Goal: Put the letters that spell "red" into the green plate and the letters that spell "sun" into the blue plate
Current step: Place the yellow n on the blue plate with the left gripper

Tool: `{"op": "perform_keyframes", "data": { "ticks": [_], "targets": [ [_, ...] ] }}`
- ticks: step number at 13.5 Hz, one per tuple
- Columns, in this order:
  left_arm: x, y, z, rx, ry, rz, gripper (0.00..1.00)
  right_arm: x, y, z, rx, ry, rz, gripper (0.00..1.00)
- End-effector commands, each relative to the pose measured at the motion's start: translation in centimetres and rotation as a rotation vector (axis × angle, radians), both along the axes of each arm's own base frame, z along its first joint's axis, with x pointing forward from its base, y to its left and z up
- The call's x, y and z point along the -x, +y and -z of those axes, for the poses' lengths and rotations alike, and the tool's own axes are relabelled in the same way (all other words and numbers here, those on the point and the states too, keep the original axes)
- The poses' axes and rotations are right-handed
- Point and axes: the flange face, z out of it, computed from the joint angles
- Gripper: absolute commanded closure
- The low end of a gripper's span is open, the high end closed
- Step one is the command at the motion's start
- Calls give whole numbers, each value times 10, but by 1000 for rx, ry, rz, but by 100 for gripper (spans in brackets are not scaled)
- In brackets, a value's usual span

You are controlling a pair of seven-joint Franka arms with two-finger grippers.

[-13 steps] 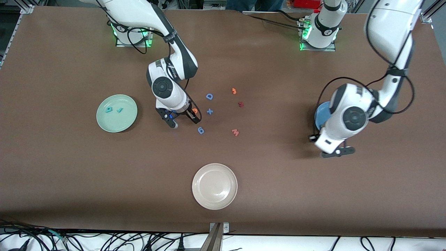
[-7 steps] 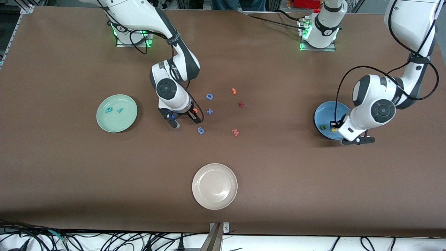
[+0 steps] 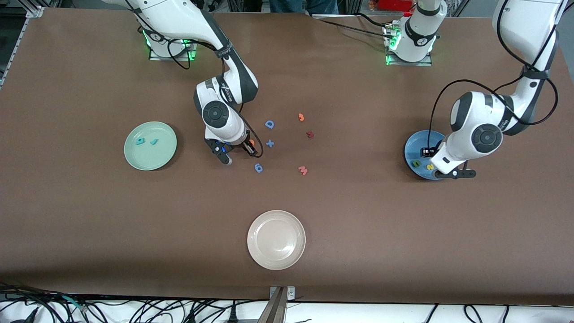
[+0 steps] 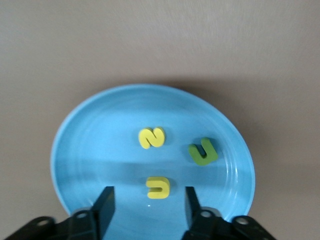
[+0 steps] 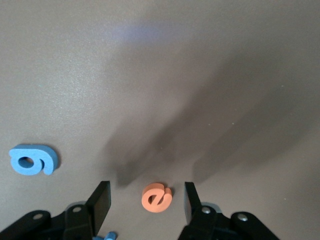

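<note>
The blue plate (image 4: pixel 75 135) holds a yellow "z" (image 4: pixel 151 137), a green "n" (image 4: pixel 203 151) and a yellow "u" (image 4: pixel 158 187). My left gripper (image 4: pixel 148 206) hangs open just over that plate (image 3: pixel 412 148), and the "u" lies loose on the plate between its fingers. On the table the orange "e" (image 5: pixel 157 197) sits between the open fingers of my right gripper (image 5: pixel 146 204), touching neither of them. The green plate (image 3: pixel 157 157), at the right arm's end, carries the teal "d" (image 3: pixel 140 141) and teal "r" (image 3: pixel 154 141).
Loose pieces lie beside the right gripper (image 3: pixel 240 154): a blue "6" (image 3: pixel 258 168), blue plus (image 3: pixel 269 143), blue "D" (image 3: pixel 269 124), salmon "w" (image 3: pixel 303 170), dark red letter (image 3: pixel 309 133) and a small orange piece (image 3: pixel 301 117). A cream-white plate (image 3: pixel 276 240) sits nearest the front camera.
The left arm swung in over the blue plate and its gripper opened. The right gripper sank toward the table and its fingers drew in around the orange "e".
</note>
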Motion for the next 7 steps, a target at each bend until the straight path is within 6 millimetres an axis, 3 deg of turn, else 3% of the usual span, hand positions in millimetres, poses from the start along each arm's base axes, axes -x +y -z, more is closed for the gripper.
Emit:
{"op": "perform_keyframes", "data": {
  "ticks": [1, 3, 7],
  "targets": [
    [1, 6, -36, 1, -48, 16, 0, -2, 9, 3, -4, -7, 19, 32],
    [-1, 7, -54, -9, -80, 4, 0, 0, 11, 8, -4, -16, 29, 32],
    [3, 5, -114, -29, -156, -7, 0, 3, 15, 13, -1, -16, 25, 32]
  ]
}}
